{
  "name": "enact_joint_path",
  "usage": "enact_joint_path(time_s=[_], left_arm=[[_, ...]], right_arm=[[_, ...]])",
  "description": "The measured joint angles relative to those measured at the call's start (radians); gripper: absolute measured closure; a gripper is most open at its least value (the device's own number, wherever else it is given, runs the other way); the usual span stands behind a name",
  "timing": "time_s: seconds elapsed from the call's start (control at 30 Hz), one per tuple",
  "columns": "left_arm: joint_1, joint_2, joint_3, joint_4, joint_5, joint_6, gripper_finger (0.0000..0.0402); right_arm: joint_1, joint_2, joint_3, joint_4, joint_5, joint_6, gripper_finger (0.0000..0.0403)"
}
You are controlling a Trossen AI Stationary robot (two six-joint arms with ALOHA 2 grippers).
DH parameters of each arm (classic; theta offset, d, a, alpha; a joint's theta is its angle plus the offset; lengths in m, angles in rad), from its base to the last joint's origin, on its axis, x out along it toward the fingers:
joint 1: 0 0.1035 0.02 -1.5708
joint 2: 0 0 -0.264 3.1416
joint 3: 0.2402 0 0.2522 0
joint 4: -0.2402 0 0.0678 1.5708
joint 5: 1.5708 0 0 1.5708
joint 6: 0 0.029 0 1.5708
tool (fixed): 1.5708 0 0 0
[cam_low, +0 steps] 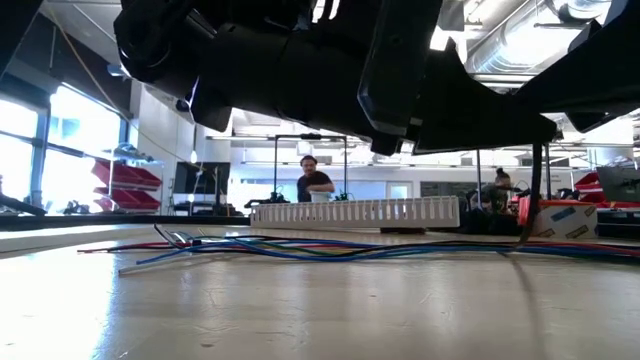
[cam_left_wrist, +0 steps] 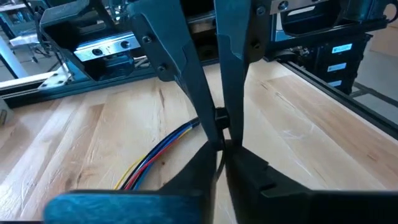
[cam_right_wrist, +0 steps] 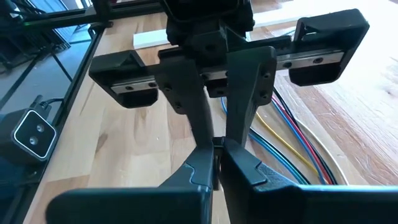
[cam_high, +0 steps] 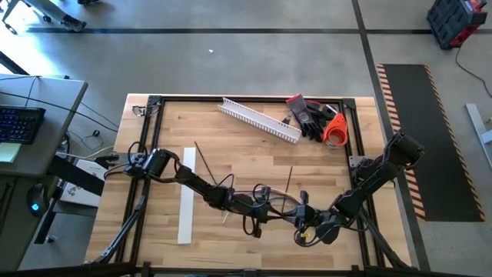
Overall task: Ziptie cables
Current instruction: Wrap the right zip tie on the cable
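My left gripper [cam_high: 260,214] and right gripper [cam_high: 305,223] meet tip to tip low over the bench, a bit in from its near edge and slightly right of its middle, each with fingers pressed together on a small dark piece I cannot identify. The cables [cam_low: 330,247] lie flat on the bench [cam_high: 231,138] beneath them.

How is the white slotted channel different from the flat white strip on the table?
The channel has a comb-like slotted wall; the strip is plain and flat. The channel lies slanted along the table's far edge beside the gloves; the strip lies nearer the left arm, running front to back. Both are long, white and untouched by either gripper.
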Motion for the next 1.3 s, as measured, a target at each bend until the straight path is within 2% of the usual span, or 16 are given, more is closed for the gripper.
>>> enact_joint_path(time_s=[0.27, 0.37, 0.53, 0.6, 0.67, 0.8, 0.87, 0.93, 1.03, 1.13, 1.3], left_arm=[[0.0, 0.0, 0.001, -0.006, 0.009, -0.02, 0.0401], [0.005, 0.0, 0.001, -0.018, 0.031, -0.03, 0.0401], [0.005, 0.0, 0.002, -0.046, 0.033, -0.03, 0.0401], [0.005, 0.0, 0.002, -0.051, 0.032, -0.033, 0.0401], [0.005, 0.0, 0.002, -0.051, 0.032, -0.037, 0.0401], [0.005, 0.0, 0.002, -0.058, 0.032, -0.037, 0.0401], [0.005, 0.0, 0.002, -0.065, 0.031, -0.037, 0.0401], [0.006, 0.0, 0.002, -0.068, 0.031, -0.037, 0.0402], [0.006, 0.0, 0.002, -0.068, 0.031, -0.037, 0.0402], [0.006, 0.0, 0.002, -0.075, 0.031, -0.038, 0.0402], [0.006, 0.0, 0.002, -0.077, 0.031, -0.038, 0.0402]], right_arm=[[0.0, 0.0, 0.0, -0.002, 0.014, -0.006, 0.0389], [0.002, -0.022, 0.0, -0.022, 0.022, -0.008, 0.0355], [0.002, -0.115, 0.0, -0.128, 0.089, 0.029, 0.0267], [0.0, -0.162, 0.001, -0.217, 0.151, 0.096, 0.0234], [-0.017, -0.204, 0.002, -0.384, 0.187, 0.245, 0.0209], [-0.108, -0.236, -0.001, -0.786, 0.103, 0.611, 0.0183], [-0.161, -0.228, -0.028, -0.838, 0.06, 0.685, 0.0178], [-0.219, -0.221, -0.08, -0.752, 0.011, 0.668, 0.0174], [-0.304, -0.212, -0.191, -0.534, -0.057, 0.599, 0.0173], [-0.377, -0.212, -0.295, -0.331, -0.081, 0.555, 0.0173], [-0.467, -0.215, -0.401, -0.134, -0.145, 0.504, 0.0173]])
